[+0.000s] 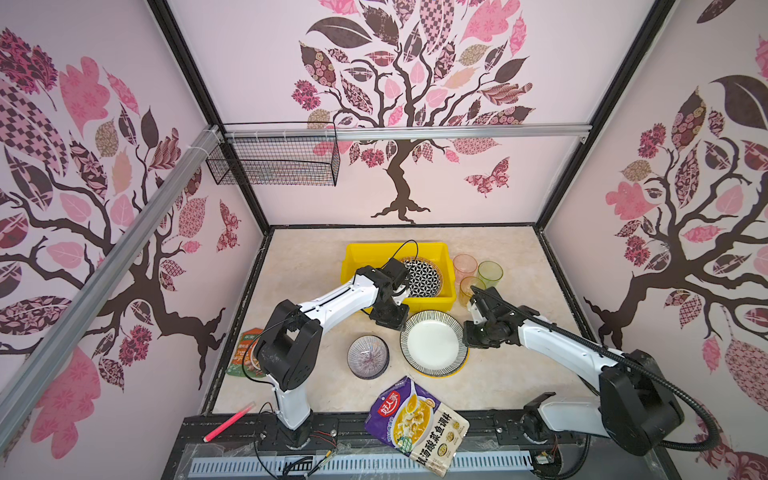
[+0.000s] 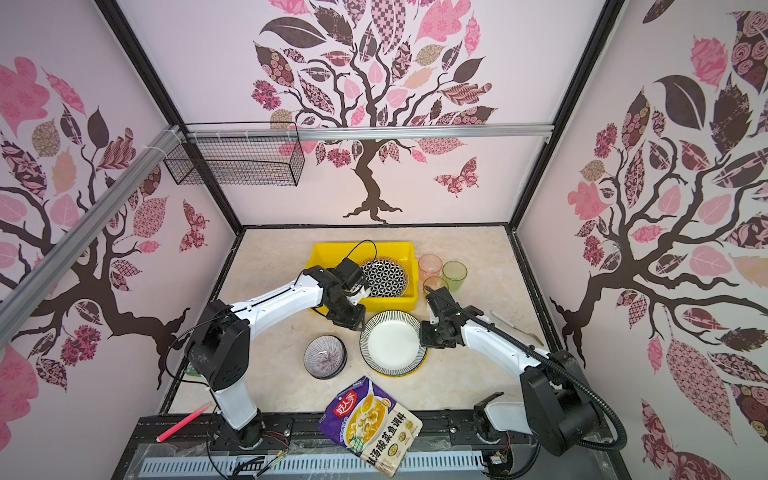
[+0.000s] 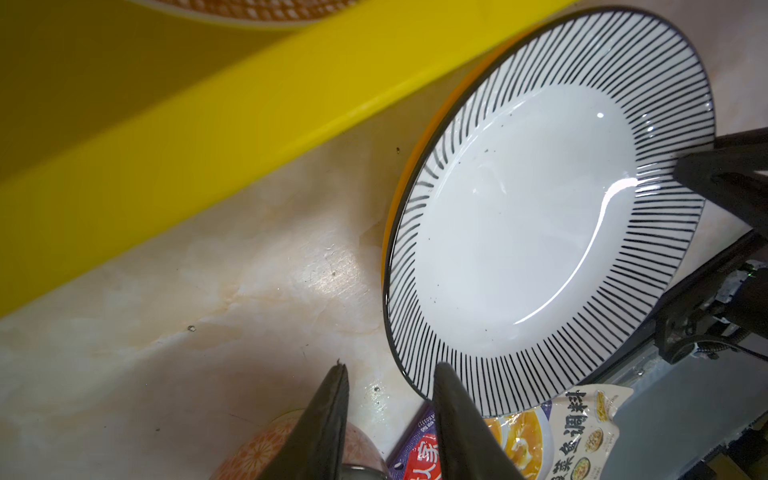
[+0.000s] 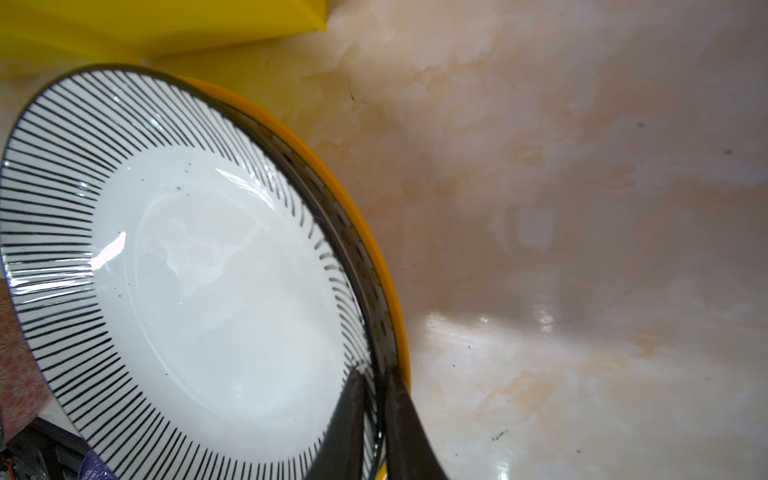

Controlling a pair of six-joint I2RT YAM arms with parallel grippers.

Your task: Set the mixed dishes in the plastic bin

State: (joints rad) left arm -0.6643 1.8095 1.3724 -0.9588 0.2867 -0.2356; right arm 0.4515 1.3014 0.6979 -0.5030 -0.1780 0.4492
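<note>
striped plate [image 4: 208, 291], rim clamped in right end effector [image 4: 374, 376], beside yellow bin [image 4: 124, 25]

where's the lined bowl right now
In a top view the lined bowl sits on the table just left of the striped plate, with the purple pouch in front and the yellow bin behind.

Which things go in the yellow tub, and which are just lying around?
For the job: yellow bin, geometric plate already inside, striped plate, yellow-rimmed plate beneath it, lined bowl, pink tumbler, green tumbler, amber tumbler.

Just lying about: purple pouch, seasoning packet, pink stick, wire basket.
</note>
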